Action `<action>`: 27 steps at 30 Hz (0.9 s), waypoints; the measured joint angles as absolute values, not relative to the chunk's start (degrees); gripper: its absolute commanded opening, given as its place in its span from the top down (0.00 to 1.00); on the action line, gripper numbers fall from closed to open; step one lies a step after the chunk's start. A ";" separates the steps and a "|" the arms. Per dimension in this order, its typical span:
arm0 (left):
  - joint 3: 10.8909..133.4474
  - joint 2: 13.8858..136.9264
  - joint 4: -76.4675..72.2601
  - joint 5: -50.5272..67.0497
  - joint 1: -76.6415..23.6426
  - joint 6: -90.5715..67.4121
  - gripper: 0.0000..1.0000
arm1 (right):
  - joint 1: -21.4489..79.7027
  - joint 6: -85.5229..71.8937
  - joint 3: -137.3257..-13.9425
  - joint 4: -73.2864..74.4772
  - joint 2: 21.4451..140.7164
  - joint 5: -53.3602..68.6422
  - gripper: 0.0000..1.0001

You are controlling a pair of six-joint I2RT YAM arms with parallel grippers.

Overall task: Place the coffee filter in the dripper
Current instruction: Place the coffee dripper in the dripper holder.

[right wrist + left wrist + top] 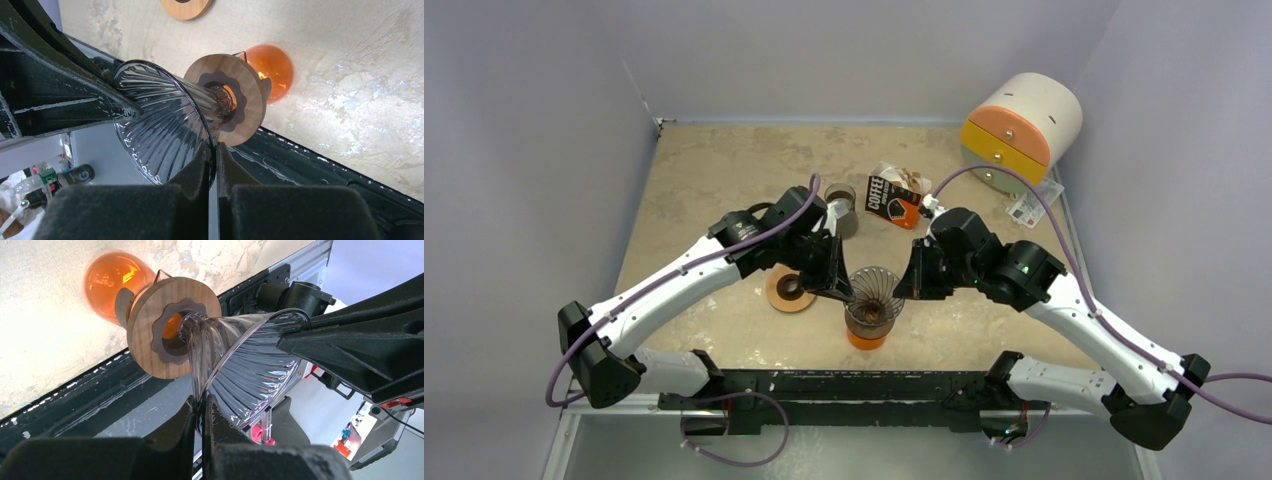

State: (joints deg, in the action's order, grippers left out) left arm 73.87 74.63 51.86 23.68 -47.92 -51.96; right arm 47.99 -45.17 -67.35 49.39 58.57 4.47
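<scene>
Top looks down — wrist views, close-up, share the dripper (240, 370).

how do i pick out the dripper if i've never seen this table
On the table, look at the front centre. The dripper is the clear ribbed glass cone above the orange carafe, rim pinched by the left gripper and right gripper. The wooden ring beside it is flat, opaque.

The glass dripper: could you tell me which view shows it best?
The right wrist view: the glass dripper sits close, ribbed cone and wooden collar clear. The left wrist view hides part of its rim; the top view shows it small, from above.
</scene>
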 measured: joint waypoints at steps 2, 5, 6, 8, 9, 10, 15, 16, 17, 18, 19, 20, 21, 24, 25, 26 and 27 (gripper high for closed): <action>73.52 74.70 51.68 23.70 -48.16 -51.99 1.00 | 47.99 -45.43 -66.78 49.36 58.33 4.60 1.00; 73.45 74.70 51.75 23.68 -48.21 -51.99 1.00 | 48.01 -45.67 -66.28 49.06 58.06 4.86 1.00; 73.43 74.70 51.77 23.66 -48.21 -51.96 1.00 | 48.01 -45.69 -66.22 49.01 58.02 4.89 1.00; 73.38 74.70 51.94 23.62 -48.21 -51.94 1.00 | 48.01 -45.84 -66.06 48.90 58.02 5.02 1.00; 73.36 74.70 51.96 23.57 -48.21 -51.94 1.00 | 48.01 -45.91 -65.95 48.82 58.02 5.06 1.00; 73.32 74.70 51.99 23.49 -48.21 -51.92 1.00 | 48.01 -45.98 -65.80 48.66 58.02 5.08 1.00; 72.64 74.74 51.94 23.16 -48.21 -51.90 1.00 | 48.01 -46.24 -64.64 47.75 58.00 5.17 1.00; 72.49 74.76 51.94 23.16 -48.21 -51.90 1.00 | 48.01 -46.33 -64.45 47.64 58.00 5.21 1.00; 72.38 74.78 51.96 23.14 -48.23 -51.88 1.00 | 48.01 -46.41 -64.18 47.48 58.00 5.34 1.00; 72.27 74.85 51.94 23.14 -48.25 -51.88 1.00 | 48.01 -46.48 -63.99 47.40 58.00 5.39 1.00; 72.23 74.91 51.96 23.11 -48.29 -51.86 1.00 | 48.01 -46.52 -63.81 47.31 58.00 5.45 1.00; 72.18 74.98 51.96 23.07 -48.31 -51.83 1.00 | 48.01 -46.54 -63.66 47.24 58.00 5.48 1.00; 72.05 75.00 51.94 23.03 -48.36 -51.79 1.00 | 48.01 -46.59 -63.51 47.22 57.98 5.50 1.00; 71.53 75.00 51.77 23.00 -48.42 -51.70 1.00 | 48.07 -46.72 -63.00 46.98 57.98 5.54 1.00; 71.37 75.00 51.75 22.98 -48.42 -51.68 1.00 | 48.10 -46.85 -62.74 46.81 57.98 5.54 1.00; 71.33 75.02 51.81 22.94 -48.42 -51.66 1.00 | 48.10 -46.96 -62.41 46.57 57.98 5.58 1.00; 71.29 75.07 51.90 22.85 -48.42 -51.57 1.00 | 48.10 -47.09 -62.13 46.33 57.98 5.65 1.00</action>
